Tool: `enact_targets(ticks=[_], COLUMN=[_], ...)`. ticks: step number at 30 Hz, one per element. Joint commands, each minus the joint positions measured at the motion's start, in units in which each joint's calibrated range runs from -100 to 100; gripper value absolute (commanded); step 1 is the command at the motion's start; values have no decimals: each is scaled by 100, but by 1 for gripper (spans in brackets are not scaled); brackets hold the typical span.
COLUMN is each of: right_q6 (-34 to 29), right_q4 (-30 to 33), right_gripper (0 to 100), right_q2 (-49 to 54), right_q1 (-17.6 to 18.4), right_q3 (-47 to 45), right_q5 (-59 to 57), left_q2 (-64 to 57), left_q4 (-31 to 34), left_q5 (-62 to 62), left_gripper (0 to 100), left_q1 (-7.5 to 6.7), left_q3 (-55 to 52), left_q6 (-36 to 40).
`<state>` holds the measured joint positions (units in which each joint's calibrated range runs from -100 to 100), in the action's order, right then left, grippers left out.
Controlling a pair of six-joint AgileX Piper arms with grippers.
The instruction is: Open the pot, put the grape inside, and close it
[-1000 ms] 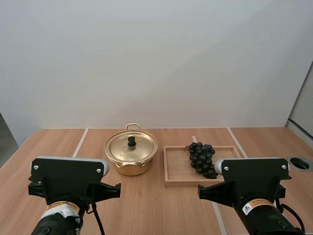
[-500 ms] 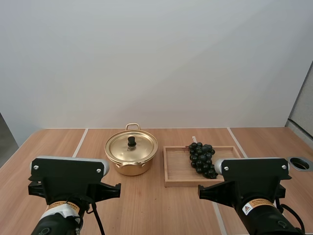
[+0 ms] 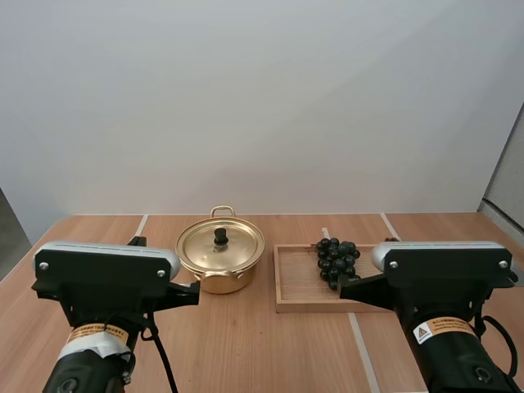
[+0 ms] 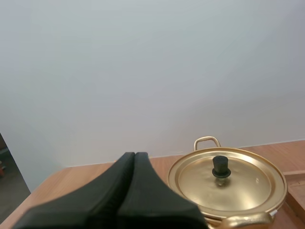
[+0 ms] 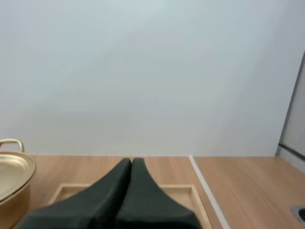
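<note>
Your arms have just risen, left gripper (image 4: 135, 155) and right gripper (image 5: 131, 161) both closed on nothing, so the approach to the lidded pot (image 3: 219, 260) is likely beginning.

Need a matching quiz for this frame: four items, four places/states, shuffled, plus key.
Items:
1. lid
2. grapes
3. left gripper
4. wooden tray

Places/states:
A. shut on nothing
B. sitting on the pot
C. light wood, just right of the pot
D. lying in the wooden tray

Pairs: 1-B, 2-D, 3-A, 4-C
</note>
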<state>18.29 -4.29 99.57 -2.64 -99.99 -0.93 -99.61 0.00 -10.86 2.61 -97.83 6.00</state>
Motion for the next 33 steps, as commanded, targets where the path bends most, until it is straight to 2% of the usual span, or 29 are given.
enact_targets(ticks=[1, 15, 18, 24, 29, 33], right_q6=[-20, -20, -20, -20, -20, -20], right_q4=[-7, -7, -7, -7, -7, -7], right_gripper=[0, 0, 0, 0, 0, 0], right_q2=[43, 43, 0, -906, -1898, -2701], right_q1=[-7, -7, -7, -7, -7, -7], right_q3=[-1, 2500, 2973, 3998, 5003, 5749], right_q5=[381, -2329, -2947, -4304, -5712, -6424], left_q2=[-39, 81, 367, 1153, 1806, 2515], left_q4=[0, 0, -195, -811, -956, -1042], left_q5=[238, -3276, -3890, -4832, -5252, -6152], left_gripper=[0, 0, 0, 0, 0, 0], left_q1=[9, 9, 9, 9, 9, 9], left_q3=[377, 2886, 3450, 4403, 4983, 5349], left_q6=[-13, 23, 23, -241, -544, -1031])
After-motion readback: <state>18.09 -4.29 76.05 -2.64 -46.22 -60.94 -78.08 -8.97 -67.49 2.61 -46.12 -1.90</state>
